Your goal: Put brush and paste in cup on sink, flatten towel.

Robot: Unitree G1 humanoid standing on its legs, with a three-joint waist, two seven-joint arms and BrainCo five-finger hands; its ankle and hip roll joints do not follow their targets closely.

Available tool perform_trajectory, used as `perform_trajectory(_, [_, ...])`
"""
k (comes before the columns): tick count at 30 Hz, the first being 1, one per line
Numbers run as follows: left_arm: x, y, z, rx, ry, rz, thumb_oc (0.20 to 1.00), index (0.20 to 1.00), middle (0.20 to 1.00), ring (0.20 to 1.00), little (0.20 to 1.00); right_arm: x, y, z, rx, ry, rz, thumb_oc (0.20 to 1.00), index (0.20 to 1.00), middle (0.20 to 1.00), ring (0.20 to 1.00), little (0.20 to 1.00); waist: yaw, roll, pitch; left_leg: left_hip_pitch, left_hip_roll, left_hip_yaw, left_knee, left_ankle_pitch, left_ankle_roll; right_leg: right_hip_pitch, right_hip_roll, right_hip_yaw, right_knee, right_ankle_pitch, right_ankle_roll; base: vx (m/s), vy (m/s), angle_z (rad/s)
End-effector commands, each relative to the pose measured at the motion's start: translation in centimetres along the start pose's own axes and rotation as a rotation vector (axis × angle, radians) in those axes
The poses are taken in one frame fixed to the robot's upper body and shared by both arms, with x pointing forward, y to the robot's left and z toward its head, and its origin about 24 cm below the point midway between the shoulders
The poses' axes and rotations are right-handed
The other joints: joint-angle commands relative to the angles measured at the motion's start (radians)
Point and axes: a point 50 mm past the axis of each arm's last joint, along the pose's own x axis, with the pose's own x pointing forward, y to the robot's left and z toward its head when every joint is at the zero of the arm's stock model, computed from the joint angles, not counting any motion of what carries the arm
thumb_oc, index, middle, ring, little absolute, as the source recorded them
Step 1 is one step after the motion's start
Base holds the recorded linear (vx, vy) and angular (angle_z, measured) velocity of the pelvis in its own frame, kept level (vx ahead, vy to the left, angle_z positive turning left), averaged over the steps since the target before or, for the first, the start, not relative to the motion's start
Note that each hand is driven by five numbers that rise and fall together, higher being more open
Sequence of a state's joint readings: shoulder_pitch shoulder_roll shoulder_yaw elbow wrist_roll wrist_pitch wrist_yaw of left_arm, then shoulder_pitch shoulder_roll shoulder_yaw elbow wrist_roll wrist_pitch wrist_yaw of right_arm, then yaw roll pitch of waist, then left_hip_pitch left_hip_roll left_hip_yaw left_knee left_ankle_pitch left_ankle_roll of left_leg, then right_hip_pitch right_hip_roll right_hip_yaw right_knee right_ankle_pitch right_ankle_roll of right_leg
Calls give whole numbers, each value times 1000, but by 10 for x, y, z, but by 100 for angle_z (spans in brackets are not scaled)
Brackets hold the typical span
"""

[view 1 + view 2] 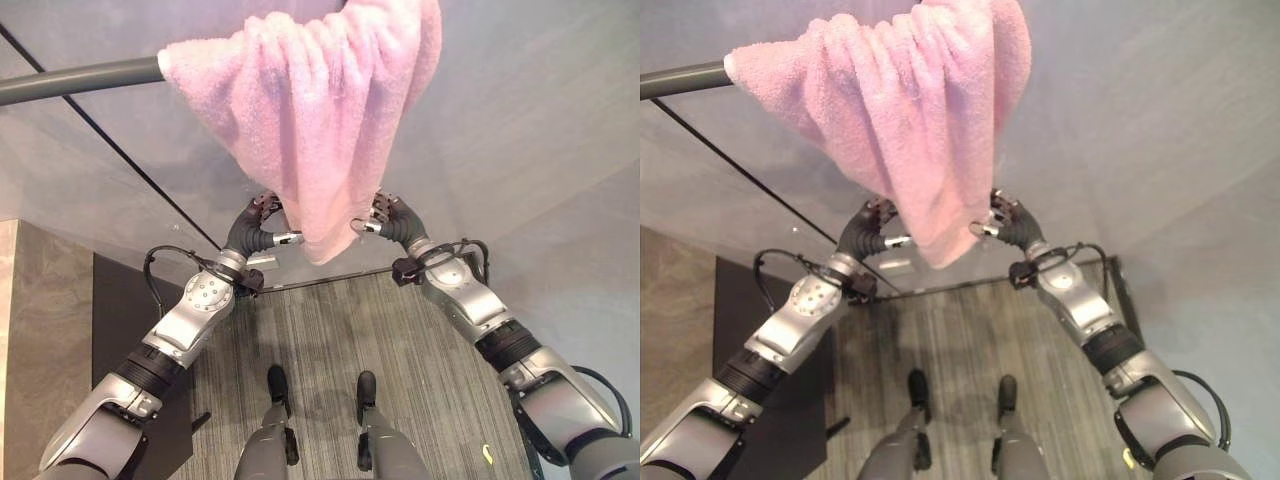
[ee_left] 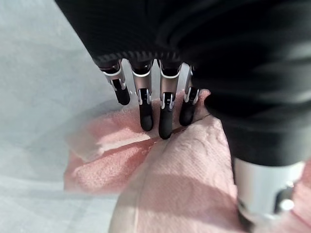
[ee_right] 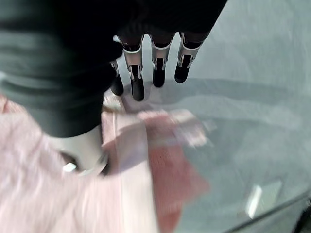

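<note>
The pink towel (image 1: 310, 120) hangs bunched over the grey rail (image 1: 80, 80), not yet flattened, with the left hand (image 1: 262, 228) and right hand (image 1: 388, 220) open around its lower edges against the glossy wall (image 1: 520, 150).

Running out of the head views at nine o'clock: the rail (image 1: 80, 80), its far stretch buried under the towel (image 1: 310, 120). Getting clipped at twelve o'clock: the towel's top folds. Hiding behind the hanging cloth: the fingertips of the left hand (image 1: 262, 228) and the right hand (image 1: 392, 222), so grip on the hem staying unclear from above. Smearing in the right wrist view: the towel edge and thumb, too blurred for telling contact. Blocking much of the left wrist view: the dark cover, thumb partly cut off at five o'clock.
</note>
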State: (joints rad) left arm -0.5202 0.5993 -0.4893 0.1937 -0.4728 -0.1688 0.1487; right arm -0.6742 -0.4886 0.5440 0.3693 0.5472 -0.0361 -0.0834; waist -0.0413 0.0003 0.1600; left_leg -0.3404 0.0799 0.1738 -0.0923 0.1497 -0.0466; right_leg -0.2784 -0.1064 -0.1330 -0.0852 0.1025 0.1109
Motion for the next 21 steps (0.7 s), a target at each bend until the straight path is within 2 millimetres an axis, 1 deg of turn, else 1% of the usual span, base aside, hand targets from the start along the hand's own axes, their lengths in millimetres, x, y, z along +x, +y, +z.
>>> perform_trajectory(1, [11, -2, 22, -19, -108, -17, 247, 247, 247, 247, 247, 5, 14, 22, 54, -120, 46, 200, 200, 200, 200, 200, 15, -35, -82, 12, 27, -63, 5, -2, -83, -86, -91, 107, -2, 91, 77, 0, 0, 0])
perform_trajectory(2, [10, -3, 21, -38, -110, -7, 200, 200, 200, 200, 200, 5, 17, 24, 75, -129, 51, 200, 200, 200, 200, 200, 17, -36, -83, 8, 27, -64, 5, 1, -83, -91, -89, 109, -2, 91, 77, 0, 0, 0])
perform_trajectory(3, [9, -3, 21, -38, -110, -7, 200, 200, 200, 200, 200, 5, 17, 24, 75, -129, 51, 200, 200, 200, 200, 200, 17, -36, -83, 8, 27, -64, 5, 1, -83, -91, -89, 109, -2, 91, 77, 0, 0, 0])
perform_trajectory(4, [4, 0, 18, -54, -102, 17, 200, 200, 200, 200, 200, 2, 21, 25, 103, -147, 52, 200, 200, 200, 200, 200, 19, -36, -87, 8, 28, -68, 5, 0, -83, -89, -87, 109, -2, 90, 76, 0, 0, 0])
perform_trajectory(5, [4, 0, 17, -54, -101, 17, 200, 200, 200, 200, 200, 2, 21, 24, 103, -147, 52, 200, 200, 200, 200, 200, 19, -36, -87, 8, 28, -68, 5, 0, -83, -89, -87, 109, -2, 90, 76, 0, 0, 0])
perform_trajectory(6, [-1, 2, 14, -69, -95, 34, 200, 200, 200, 200, 200, -3, 22, 23, 122, -154, 53, 200, 200, 200, 200, 200, 21, -39, -89, 14, 29, -71, 5, -3, -82, -81, -86, 109, -2, 85, 75, 0, 0, 0])
perform_trajectory(7, [-1, 2, 14, -69, -94, 34, 200, 200, 200, 200, 200, -3, 22, 22, 122, -154, 54, 200, 200, 200, 200, 200, 21, -39, -89, 15, 29, -71, 5, -3, -82, -80, -86, 109, -2, 85, 75, 41, -34, 0])
perform_trajectory(10, [-19, 13, 5, -90, -62, 76, 200, 200, 200, 200, 200, -15, 23, 18, 153, -163, 65, 200, 200, 200, 200, 200, 26, -46, -105, 50, 30, -71, 5, -15, -78, -44, -86, 107, -2, 71, 71, 53, -26, -1])
perform_trajectory(12, [-28, 17, -1, -101, -41, 97, 200, 200, 200, 200, 200, -21, 23, 12, 176, -155, 61, 200, 200, 200, 200, 200, 30, -51, -113, 69, 28, -72, 5, -21, -76, -22, -86, 103, -2, 63, 70, 65, -15, 2])
perform_trajectory(15, [-39, 23, -8, -113, -14, 133, 200, 200, 200, 200, 200, -29, 22, 10, 181, -158, 65, 200, 200, 200, 200, 200, 37, -54, -125, 100, 27, -72, 5, -29, -72, 8, -85, 100, -2, 52, 68, 58, -7, 6])
perform_trajectory(16, [-46, 28, -9, -114, -8, 153, 200, 200, 200, 200, 200, -32, 20, 12, 182, -173, 66, 200, 200, 200, 200, 200, 41, -56, -134, 122, 27, -72, 5, -35, -70, 31, -82, 96, -2, 44, 67, 66, -18, 5])
perform_trajectory(19, [-54, 31, -12, -114, 6, 164, 200, 200, 200, 200, 200, -38, 19, 15, 192, -194, 69, 200, 200, 200, 200, 200, 45, -60, -144, 150, 29, -71, 5, -40, -69, 61, -79, 90, -2, 33, 65, 42, -12, 1])
perform_trajectory(21, [-56, 33, -10, -101, 3, 171, 200, 200, 200, 200, 200, -39, 20, 18, 198, -215, 77, 200, 200, 200, 200, 200, 46, -62, -152, 164, 31, -71, 5, -43, -69, 76, -78, 87, -2, 28, 64, 16, -4, 1])
